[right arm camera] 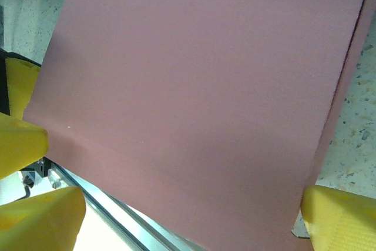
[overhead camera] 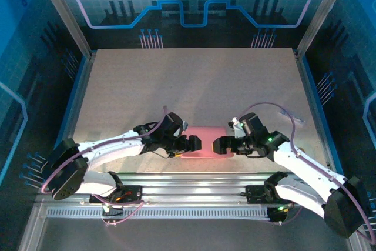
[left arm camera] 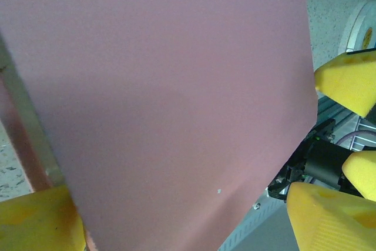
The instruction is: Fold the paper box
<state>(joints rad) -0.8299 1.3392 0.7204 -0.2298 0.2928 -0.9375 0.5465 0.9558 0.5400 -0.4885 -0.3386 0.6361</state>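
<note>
Pink paper box (overhead camera: 205, 134); left hand (overhead camera: 194, 144), right hand (overhead camera: 218, 144), both wide open, straddling it

Left fingers (left arm camera: 329, 218) spread, right fingers (right arm camera: 342, 218) spread

The paper box (overhead camera: 204, 140) was plain pink. The finger pads (left arm camera: 35, 224) were bright yellow. The table (overhead camera: 194, 86) looked beige and finely speckled. The arms (overhead camera: 111, 148) were white with black joints, the cables (overhead camera: 270, 107) purple, and the backdrop (overhead camera: 194, 4) at twelve o'clock blue-gridded.
</note>
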